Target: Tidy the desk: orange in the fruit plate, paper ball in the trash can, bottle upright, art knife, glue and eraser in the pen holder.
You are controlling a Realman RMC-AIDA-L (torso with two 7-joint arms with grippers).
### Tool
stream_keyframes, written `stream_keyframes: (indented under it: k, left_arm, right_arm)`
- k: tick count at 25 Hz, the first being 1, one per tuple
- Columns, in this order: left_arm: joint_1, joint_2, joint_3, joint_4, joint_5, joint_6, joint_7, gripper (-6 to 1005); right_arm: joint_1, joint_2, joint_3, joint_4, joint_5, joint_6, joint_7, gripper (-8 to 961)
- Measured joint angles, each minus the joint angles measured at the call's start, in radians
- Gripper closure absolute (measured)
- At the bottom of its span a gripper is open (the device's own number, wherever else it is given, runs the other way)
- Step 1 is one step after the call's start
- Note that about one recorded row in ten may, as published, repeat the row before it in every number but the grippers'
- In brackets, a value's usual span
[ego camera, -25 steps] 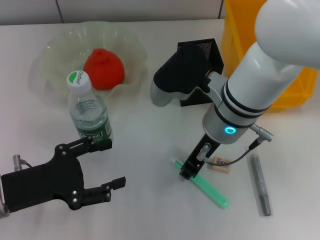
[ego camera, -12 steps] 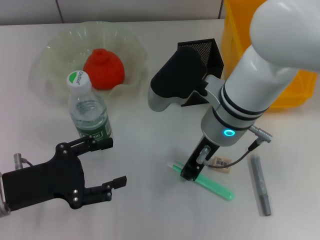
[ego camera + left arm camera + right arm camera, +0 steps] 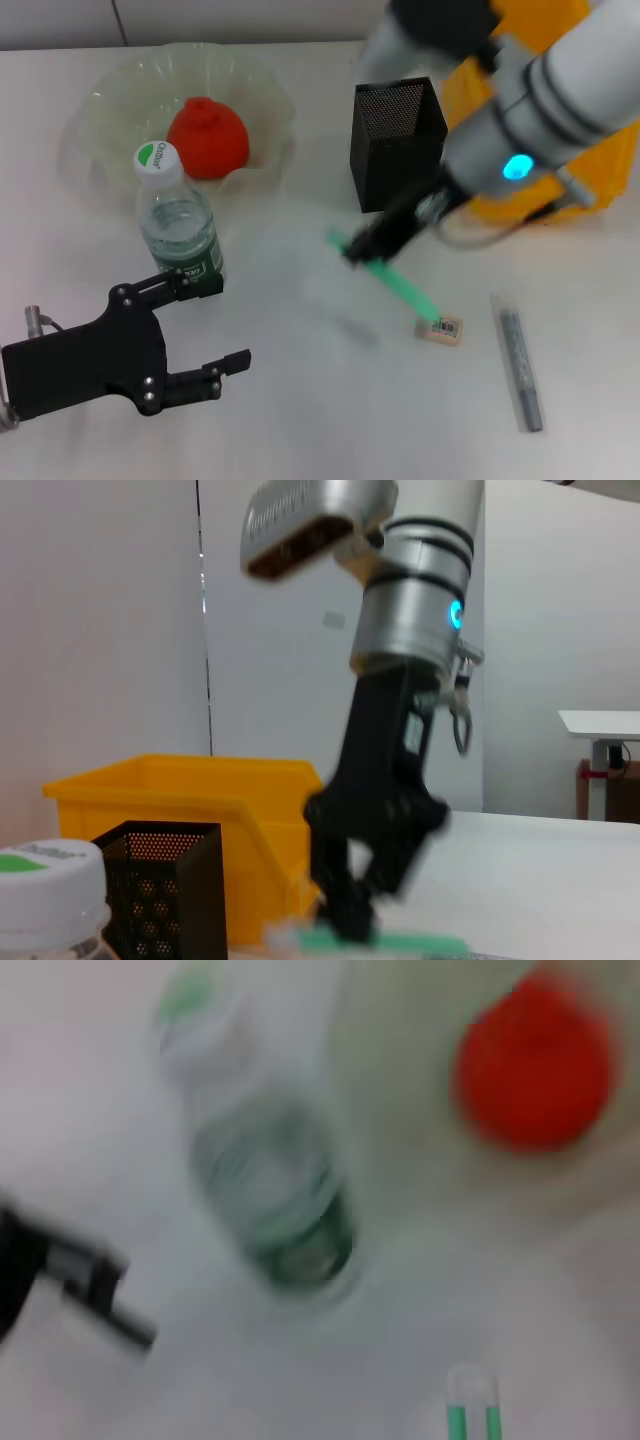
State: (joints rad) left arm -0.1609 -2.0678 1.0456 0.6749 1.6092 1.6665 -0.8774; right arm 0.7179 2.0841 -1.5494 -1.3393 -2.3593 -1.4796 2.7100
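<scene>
right gripper [image 3: 362, 250] clamped on one end of green stick [image 3: 395, 280], above table; eraser [image 3: 440, 328] lies just past stick's free end. left gripper [image 3: 195, 335] wide, beside upright bottle [image 3: 177, 222].

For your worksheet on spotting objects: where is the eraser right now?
In the head view, the eraser lies on the desk on the robot's right, between the green stick's lower end and the grey pen.
</scene>
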Motion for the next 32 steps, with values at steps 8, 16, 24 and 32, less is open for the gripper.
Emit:
stream_keyframes:
  k: [8,16,24,32]
  left_arm:
    - [-0.018,0.000,-0.002,-0.035,-0.001,-0.001,0.000,200]
    - [-0.030,0.000,-0.003,-0.057,0.000,-0.002,0.007,200]
    - [-0.038,0.000,-0.003,-0.065,0.000,-0.002,0.009,199]
    - [-0.037,0.000,-0.003,-0.065,0.000,-0.002,0.009,199]
  right_arm:
    - [-0.187,-0.002,0.389,-0.070,0.441,0.165,-0.414,754]
    - [-0.202,-0.001,0.436,0.249,0.764,0.305,-0.963,724]
    - [-0.097,0.000,0.443,0.684,1.055,0.350,-1.506,693]
    - [-0.068,0.006,0.444,0.880,1.116,0.396,-1.723,663]
